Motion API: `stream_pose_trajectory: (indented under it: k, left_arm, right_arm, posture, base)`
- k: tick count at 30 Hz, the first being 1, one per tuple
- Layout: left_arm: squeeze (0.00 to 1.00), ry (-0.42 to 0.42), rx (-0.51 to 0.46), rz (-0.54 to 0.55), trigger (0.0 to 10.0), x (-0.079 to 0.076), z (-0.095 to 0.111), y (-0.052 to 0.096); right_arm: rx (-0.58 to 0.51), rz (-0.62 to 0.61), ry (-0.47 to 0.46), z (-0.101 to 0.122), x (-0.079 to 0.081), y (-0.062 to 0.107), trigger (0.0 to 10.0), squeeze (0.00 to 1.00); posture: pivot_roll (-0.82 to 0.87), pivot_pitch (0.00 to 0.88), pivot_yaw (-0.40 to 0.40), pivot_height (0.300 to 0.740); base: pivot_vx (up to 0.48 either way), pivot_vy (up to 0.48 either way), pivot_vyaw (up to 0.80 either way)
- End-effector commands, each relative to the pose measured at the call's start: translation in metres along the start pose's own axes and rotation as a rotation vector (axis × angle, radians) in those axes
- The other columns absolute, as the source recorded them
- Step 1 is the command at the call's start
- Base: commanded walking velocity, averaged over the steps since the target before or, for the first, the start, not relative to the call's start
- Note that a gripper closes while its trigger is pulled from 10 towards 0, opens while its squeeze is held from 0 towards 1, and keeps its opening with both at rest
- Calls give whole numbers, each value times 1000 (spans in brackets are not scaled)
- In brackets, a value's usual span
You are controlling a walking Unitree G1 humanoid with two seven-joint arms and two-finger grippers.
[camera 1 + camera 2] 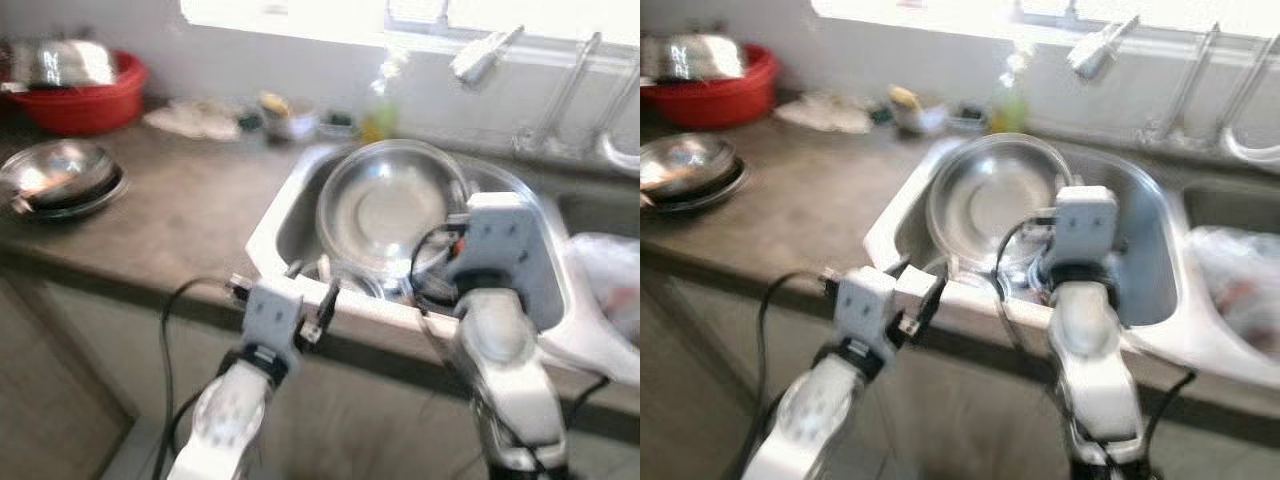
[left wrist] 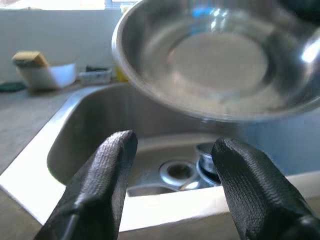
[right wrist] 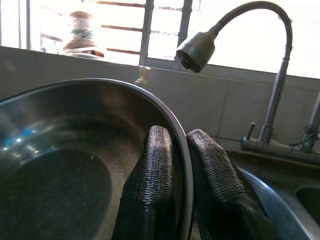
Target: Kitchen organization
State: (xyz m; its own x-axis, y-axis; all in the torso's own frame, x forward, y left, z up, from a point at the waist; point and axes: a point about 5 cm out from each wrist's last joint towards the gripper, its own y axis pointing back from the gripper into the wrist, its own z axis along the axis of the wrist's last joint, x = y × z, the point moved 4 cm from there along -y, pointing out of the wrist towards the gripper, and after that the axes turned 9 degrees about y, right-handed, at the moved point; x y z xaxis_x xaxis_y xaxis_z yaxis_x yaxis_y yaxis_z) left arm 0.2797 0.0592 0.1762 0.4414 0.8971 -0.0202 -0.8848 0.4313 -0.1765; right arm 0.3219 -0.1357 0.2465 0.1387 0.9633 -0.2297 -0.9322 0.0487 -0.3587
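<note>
Over the steel sink, right gripper pinches a round steel bowl's rim; left gripper waits open. Thin grip risks slipping.

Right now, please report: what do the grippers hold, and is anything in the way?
Right gripper shut on rim of steel bowl, tilted above the sink. Left gripper open at sink's front edge. Faucet close behind bowl.

Glossy steel bowl; matt textured tool fingers.
</note>
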Motion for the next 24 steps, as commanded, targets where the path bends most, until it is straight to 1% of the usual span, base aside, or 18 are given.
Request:
stream_pose_trajectory:
  k: [1,2,3,5,6,7,8,10,12,14,15,17,18,19,20,21,22,24]
  left_arm:
    - [0,4,3,7,10000,-1,-1,0]
    - [0,4,3,7,10000,-1,-1,0]
    - [0,6,4,12,10000,-1,-1,0]
    - [0,6,5,12,10000,-1,-1,1]
    - [0,8,6,13,10000,-1,-1,1]
    - [0,9,9,12,10000,-2,-2,1]
    - [0,9,9,12,10000,-2,-2,1]
    - [0,15,12,11,10000,-3,-2,3]
    - [0,17,13,10,10000,-4,-2,3]
    - [0,22,14,6,10000,-6,-1,4]
    - [0,27,11,1,10000,-8,0,5]
    - [0,35,18,-6,10000,-10,0,9]
    - [0,35,18,-6,10000,-10,0,9]
    - [0,36,22,-4,10000,-10,0,10]
    - [0,36,30,-10,10000,-11,0,13]
    - [0,36,30,-10,10000,-11,0,13]
    - [0,40,38,-17,10000,-13,-1,15]
    - [0,40,41,-19,10000,-14,0,17]
  right_arm:
    - [21,60,-14,0,9,-4,0,0]
    - [21,60,-14,0,9,-4,0,0]
    - [62,114,-11,-7,18,-7,0,0]
    - [78,126,-15,-10,20,-8,0,0]
    - [103,142,-2,-14,22,-11,3412,0]
    - [113,136,15,-17,19,-18,10000,0]
    - [113,136,15,-17,19,-18,10000,0]
    - [153,121,38,-26,12,-32,10000,0]
    - [164,118,42,-28,10,-34,10000,0]
    - [195,111,60,-34,6,-40,10000,0]
    - [224,104,77,-39,2,-44,10000,0]
    - [298,57,105,-52,-13,-58,10000,0]
    - [298,57,105,-52,-13,-58,10000,0]
    - [318,41,112,-56,-17,-61,10000,0]
    - [378,24,124,-65,-24,-67,10000,0]
    - [378,24,124,-65,-24,-67,10000,0]
    - [399,9,120,-70,-28,-72,10000,0]
    - [426,3,126,-75,-30,-75,10000,0]
  posture:
    - [145,72,-43,740]
    - [145,72,-43,740]
    - [145,75,-45,740]
    - [147,78,-45,740]
    - [147,78,-45,740]
    - [148,88,-47,740]
    - [148,88,-47,740]
    - [148,101,-46,740]
    - [148,103,-44,740]
    - [149,112,-49,740]
    - [156,129,-47,740]
    - [156,149,-38,740]
    - [156,149,-38,740]
    - [156,149,-38,740]
    - [161,166,-34,740]
    - [161,166,-34,740]
    - [164,177,-33,740]
    - [167,185,-33,740]
  base:
    - [0,0,0]
    - [0,0,0]
    - [0,0,0]
    - [0,0,0]
    - [0,0,0]
    - [0,0,0]
    - [0,0,0]
    - [0,0,0]
    - [0,0,0]
    - [0,0,0]
    - [0,0,0]
    - [0,0,0]
    - [0,0,0]
    - [0,0,0]
    - [0,0,0]
    - [0,0,0]
    - [0,0,0]
    - [0,0,0]
